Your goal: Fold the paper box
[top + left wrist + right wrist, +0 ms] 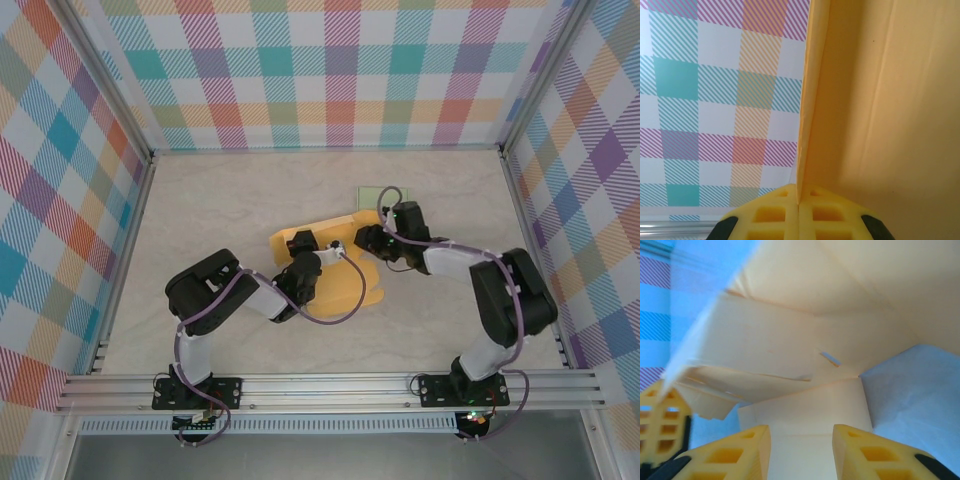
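The yellow paper box (360, 285), partly folded, lies mid-table on the beige marbled tabletop (250, 200), between both arms. The left gripper (799, 200) is pinched tight on the thin edge of an upright box panel. The right gripper (800, 432) stands partly open, gripping nothing, its fingers pointing into the box's inside.

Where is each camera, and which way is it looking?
Top camera: high above and behind the robot, looking down at the beige table and yellow paper box; left arm and right arm show.
Left wrist camera: on the left arm, facing the checked wall; its yellow left fingers pinch a box flap's edge.
Right wrist camera: on the right arm, facing into the box; its right fingers stand apart.
Shared: all three see the box.
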